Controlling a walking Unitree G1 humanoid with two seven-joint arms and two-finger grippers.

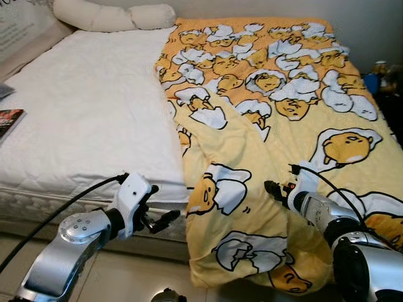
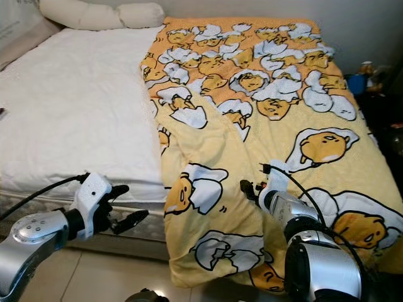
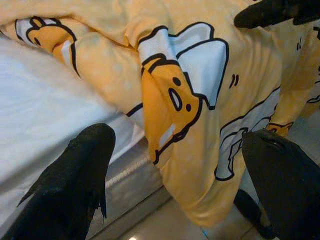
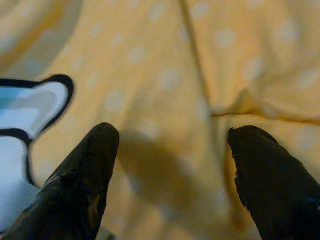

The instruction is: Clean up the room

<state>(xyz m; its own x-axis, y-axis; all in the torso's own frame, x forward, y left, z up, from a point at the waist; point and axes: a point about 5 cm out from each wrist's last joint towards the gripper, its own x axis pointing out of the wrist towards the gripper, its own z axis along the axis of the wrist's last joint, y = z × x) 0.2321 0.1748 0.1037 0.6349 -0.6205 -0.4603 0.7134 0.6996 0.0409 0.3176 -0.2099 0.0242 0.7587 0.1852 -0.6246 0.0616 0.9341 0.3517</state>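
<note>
no readable text, labels, brands or numbers anywhere

A home bedroom: a bed (image 1: 82,119) with white mattress cover, pillows (image 1: 113,16) at its head, and a cartoon-print yellow blanket (image 1: 271,94).

book (image 1: 9,121) at 9 o'clock: cut by frame edge | items (image 1: 381,75) at 3 o'clock: blurred, unidentifiable | blanket (image 1: 271,126) hem: hides bed (image 1: 94,113) corner | right hand (image 1: 274,189): fingertips small, unclear
</note>
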